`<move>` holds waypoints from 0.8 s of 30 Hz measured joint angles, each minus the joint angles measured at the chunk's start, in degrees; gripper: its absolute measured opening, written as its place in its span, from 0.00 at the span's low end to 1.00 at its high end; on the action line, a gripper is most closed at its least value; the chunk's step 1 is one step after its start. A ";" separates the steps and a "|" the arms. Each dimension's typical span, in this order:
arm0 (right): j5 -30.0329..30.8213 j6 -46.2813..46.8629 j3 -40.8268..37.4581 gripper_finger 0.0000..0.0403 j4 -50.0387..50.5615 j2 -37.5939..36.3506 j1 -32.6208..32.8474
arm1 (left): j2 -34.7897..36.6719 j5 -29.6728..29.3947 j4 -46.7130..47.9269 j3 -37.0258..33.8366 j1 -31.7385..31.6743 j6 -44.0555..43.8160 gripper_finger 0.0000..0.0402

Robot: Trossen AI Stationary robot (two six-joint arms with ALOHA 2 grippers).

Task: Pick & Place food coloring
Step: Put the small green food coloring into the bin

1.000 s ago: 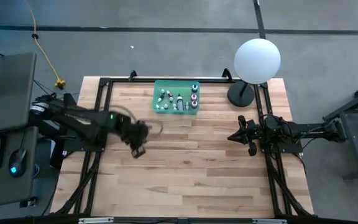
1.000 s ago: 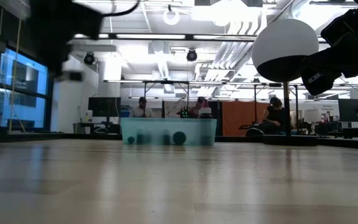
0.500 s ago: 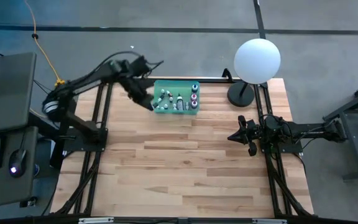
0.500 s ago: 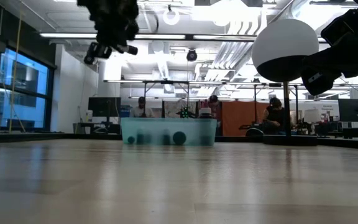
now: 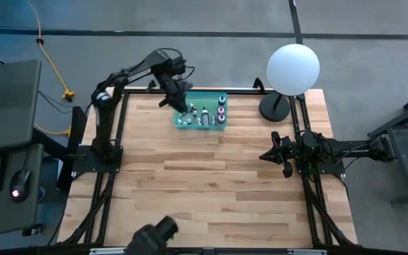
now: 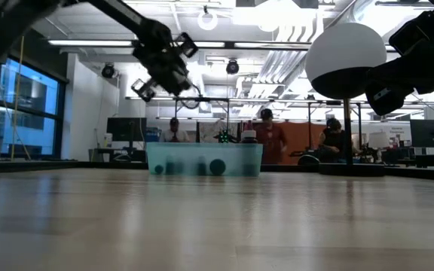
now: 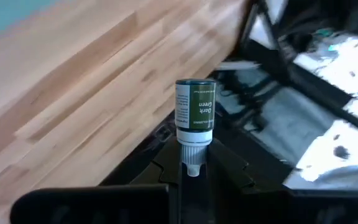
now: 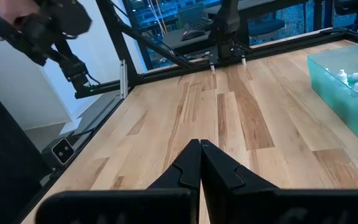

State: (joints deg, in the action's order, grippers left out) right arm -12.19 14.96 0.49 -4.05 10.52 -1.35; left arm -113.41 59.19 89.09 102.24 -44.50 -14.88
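One bottle (image 7: 195, 115) is pinched by its cap in the left gripper (image 5: 178, 101), upper centre, just above the green tray's (image 5: 214, 127) left edge. Several bottles already lie inside; release remains. Right gripper (image 5: 283, 157), fingers together, waits mid-right.

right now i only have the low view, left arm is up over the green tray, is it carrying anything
Observer: Yes. The left gripper is shut on a small food coloring bottle, held by its cap end.
Operator: which colour
Observer: Its label reads dark green in the left wrist view.
Operator: is it over the tray yet
Observer: From above, the gripper is at the left end of the green tray, which holds other bottles.
Operator: right arm busy
Observer: No, the right gripper is shut and waits at the table's right side.
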 joint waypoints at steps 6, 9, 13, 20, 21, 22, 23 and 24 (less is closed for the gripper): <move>0.03 0.00 0.00 0.00 0.05 0.02 -0.02 | -9.43 3.29 1.08 10.61 -1.59 -6.32 0.09; 0.05 0.00 -0.01 0.00 0.03 0.00 0.01 | -13.01 2.92 0.84 15.09 -2.86 -8.52 0.09; 0.03 0.00 -0.01 0.00 0.02 0.01 -0.02 | -17.02 1.98 0.93 19.09 -4.66 -11.89 0.09; 0.03 0.00 -0.01 0.00 0.02 0.00 0.00 | -19.61 -2.92 0.93 20.04 -8.27 -13.90 0.10; 0.03 0.00 -0.01 0.00 0.00 0.01 -0.01 | -19.66 -3.91 0.93 20.04 -8.79 -13.90 0.10; 0.03 0.00 -0.01 0.00 0.00 0.00 0.00 | -19.66 -4.69 0.91 20.04 -9.29 -13.88 0.10; 0.03 0.00 -0.02 0.00 0.00 0.00 0.01 | -19.66 -5.58 0.93 20.04 -9.76 -13.90 0.10; 0.03 0.00 0.00 0.00 0.00 0.00 0.00 | -19.66 -6.34 0.94 20.04 -10.19 -13.90 0.10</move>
State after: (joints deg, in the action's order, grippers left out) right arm -12.16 14.96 0.49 -4.05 10.52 -1.35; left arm -133.08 52.84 90.03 122.28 -54.69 -28.77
